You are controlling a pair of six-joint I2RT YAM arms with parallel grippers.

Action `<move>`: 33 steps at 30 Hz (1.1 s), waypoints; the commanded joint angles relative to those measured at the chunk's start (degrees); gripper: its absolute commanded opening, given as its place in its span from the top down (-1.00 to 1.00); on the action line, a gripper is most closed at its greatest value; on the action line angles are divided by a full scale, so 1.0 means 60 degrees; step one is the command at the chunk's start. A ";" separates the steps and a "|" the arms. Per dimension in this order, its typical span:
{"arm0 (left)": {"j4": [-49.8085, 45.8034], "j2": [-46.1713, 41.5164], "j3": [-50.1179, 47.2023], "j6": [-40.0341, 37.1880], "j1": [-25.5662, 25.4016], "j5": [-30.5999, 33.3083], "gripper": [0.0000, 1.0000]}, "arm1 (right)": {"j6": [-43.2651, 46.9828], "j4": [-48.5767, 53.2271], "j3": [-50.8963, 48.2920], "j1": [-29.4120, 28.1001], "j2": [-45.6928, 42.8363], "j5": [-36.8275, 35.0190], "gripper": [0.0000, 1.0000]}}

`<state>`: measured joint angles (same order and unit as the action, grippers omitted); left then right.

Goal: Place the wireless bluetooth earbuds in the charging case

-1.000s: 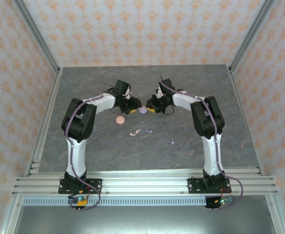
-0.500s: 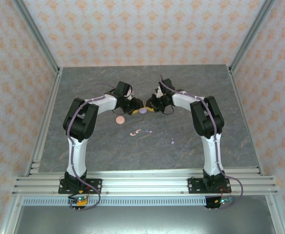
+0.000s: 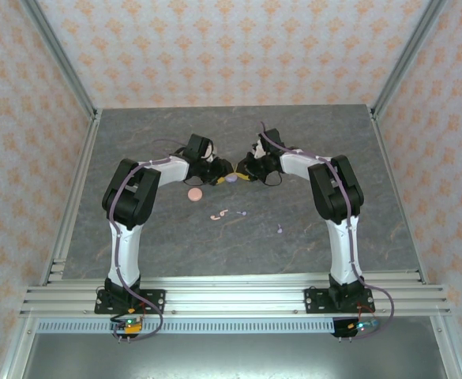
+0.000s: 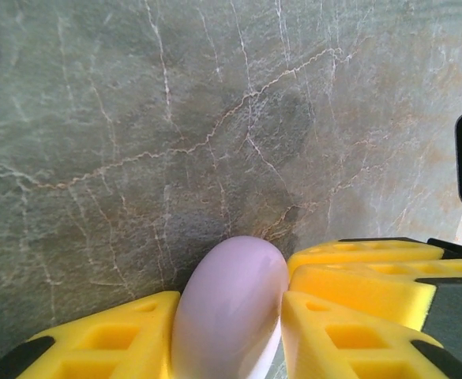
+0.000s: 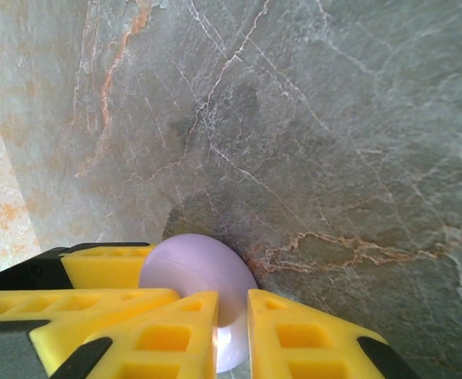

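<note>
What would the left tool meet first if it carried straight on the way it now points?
The lilac case, which sits between its fingers; just beyond, probably the table, though depth is hard to judge.

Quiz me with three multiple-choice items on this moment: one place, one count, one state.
1. Where is the pink case?
A) on the table, close to the left gripper
B) against the back wall
C) lifted off the surface

2. How many loose earbuds lie on the table?
A) two
B) four
C) six

3. What are the left gripper's fingers doing?
A) spread wide over bare table
B) pressing both sides of the lilac case
C) pinching an earbud

Answers:
1 A, the top view shows it lying untouched beside that gripper.
2 B, two pink and two lilac.
3 B, the left wrist view shows yellow fingers flanking the case.
</note>
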<state>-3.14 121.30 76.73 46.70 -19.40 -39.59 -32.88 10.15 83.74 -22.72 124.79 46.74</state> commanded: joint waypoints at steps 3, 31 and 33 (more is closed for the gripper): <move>0.0465 0.0084 -0.0117 0.0246 -0.0108 0.0090 0.32 | -0.0068 0.0190 -0.0342 -0.0031 0.0010 -0.0142 0.66; 0.1447 -0.2182 -0.0850 -0.0675 0.0129 -0.0431 0.62 | 0.1058 -0.0272 -0.2172 0.1044 -0.3481 0.0578 0.14; 0.1361 -0.2511 -0.0840 -0.0940 0.0150 -0.0705 0.64 | 0.1307 -0.0411 -0.2431 0.1221 -0.3984 0.0941 0.10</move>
<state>3.95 110.24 72.07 44.97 -19.05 -40.58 -29.04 9.26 71.09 -16.56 105.54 48.64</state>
